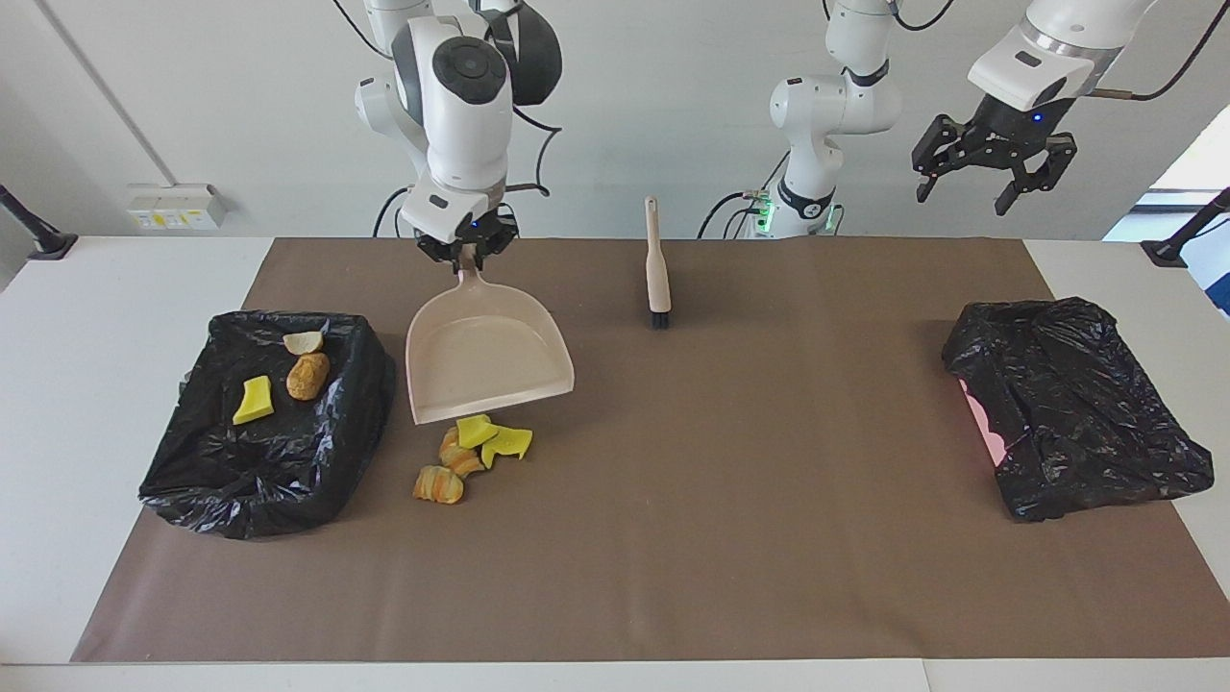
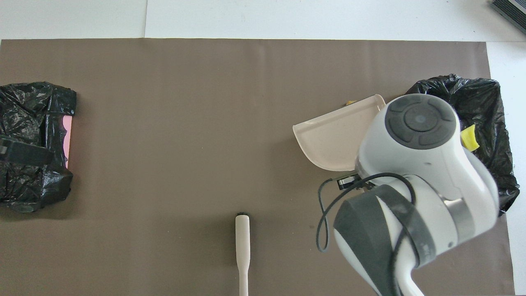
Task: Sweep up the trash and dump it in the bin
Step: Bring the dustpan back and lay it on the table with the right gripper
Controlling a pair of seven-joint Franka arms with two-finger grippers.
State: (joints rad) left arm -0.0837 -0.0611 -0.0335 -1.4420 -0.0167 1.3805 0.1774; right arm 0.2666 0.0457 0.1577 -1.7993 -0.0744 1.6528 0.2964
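My right gripper is shut on the handle of a beige dustpan. The pan is low over the brown mat beside the bin, and my right arm partly covers it in the overhead view. Its lip points at the trash pile, several yellow wedges and orange-brown lumps lying just farther from the robots. The bin, lined with a black bag, stands at the right arm's end and holds a yellow wedge, a brown lump and a pale scrap. My left gripper waits open, high over the left arm's end.
A beige hand brush lies on the mat near the robots, mid-table; it also shows in the overhead view. A second black-bagged container with a pink edge stands at the left arm's end. The brown mat covers most of the table.
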